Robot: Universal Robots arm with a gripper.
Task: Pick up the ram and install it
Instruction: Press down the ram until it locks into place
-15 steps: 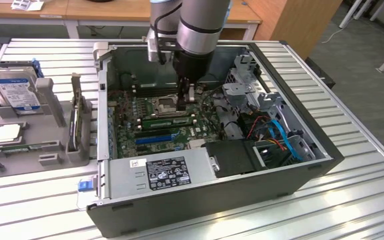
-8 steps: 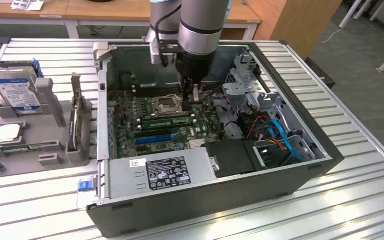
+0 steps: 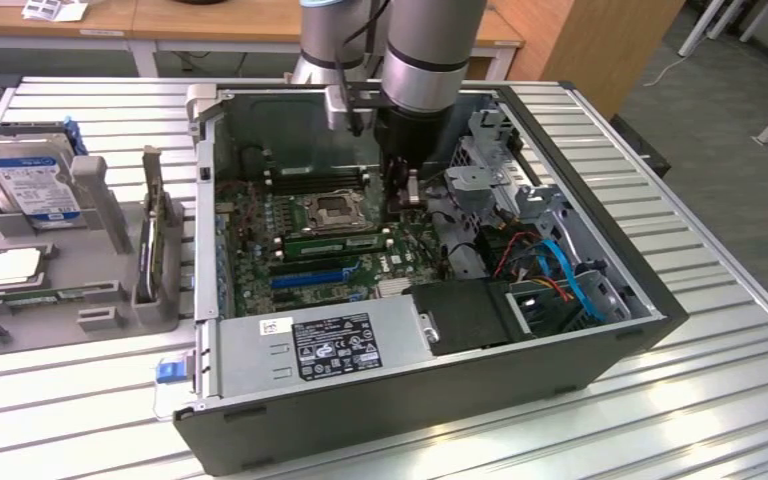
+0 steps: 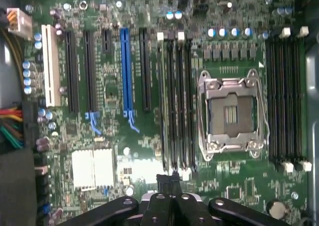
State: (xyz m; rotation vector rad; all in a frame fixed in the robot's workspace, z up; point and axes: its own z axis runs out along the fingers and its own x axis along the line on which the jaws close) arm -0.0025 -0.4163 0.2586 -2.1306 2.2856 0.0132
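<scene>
The ram (image 3: 337, 242) is a long green stick standing on edge in a black slot of the motherboard (image 3: 257, 235), between the processor socket (image 3: 328, 212) and the blue slot (image 3: 311, 273). In the wrist view the ram (image 4: 163, 101) shows as a thin greenish edge in the slot nearest the black card slots. My gripper (image 3: 412, 200) hangs inside the open computer case, just above the ram's end toward the exterior view's right. Its fingers (image 4: 163, 183) are pressed together, shut, with nothing between them.
The case walls (image 3: 204, 200) ring the board, with a power supply (image 3: 317, 345) in front and a drive cage with blue and orange cables (image 3: 558, 270) on the exterior view's right. A grey holder (image 3: 37, 300) with a hard drive (image 3: 31, 180) and a silver chip (image 3: 17, 265) sits outside on the exterior view's left.
</scene>
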